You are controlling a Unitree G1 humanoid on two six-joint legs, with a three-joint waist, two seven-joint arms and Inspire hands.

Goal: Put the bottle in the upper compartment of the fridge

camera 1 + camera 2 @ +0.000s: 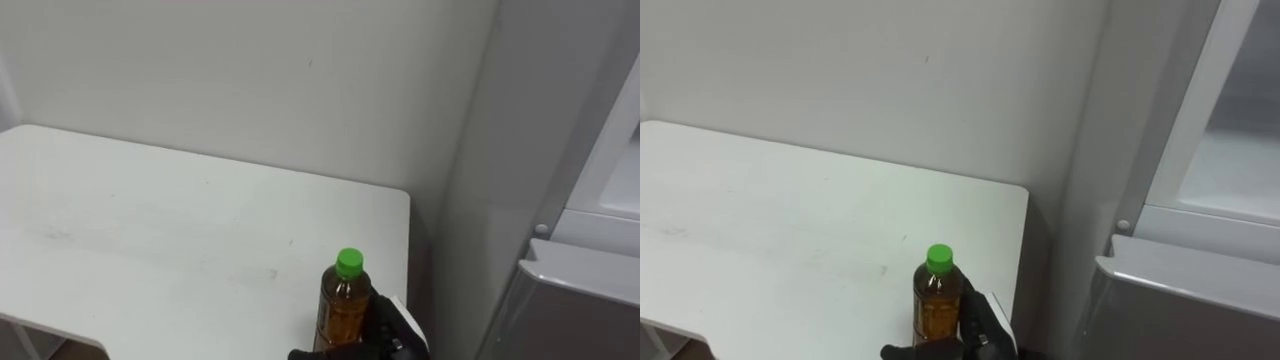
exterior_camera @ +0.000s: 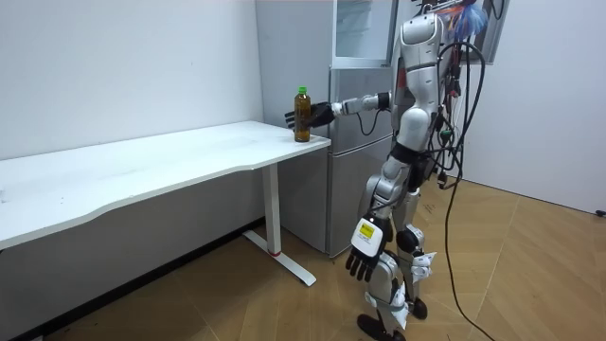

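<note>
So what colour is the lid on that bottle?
Bright green. The cap on the bottle shows best in the left eye view.

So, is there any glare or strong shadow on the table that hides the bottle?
Left eye view: no glare, the table is evenly lit and the bottle stands out clearly; the right hand round it reads dark. Room view: only soft shadow under the table.

counter [image 2: 142,166]: white, long, we see it against the wall
wall [image 1: 250,70]: plain white
floor [image 2: 540,265]: wood planks
</note>
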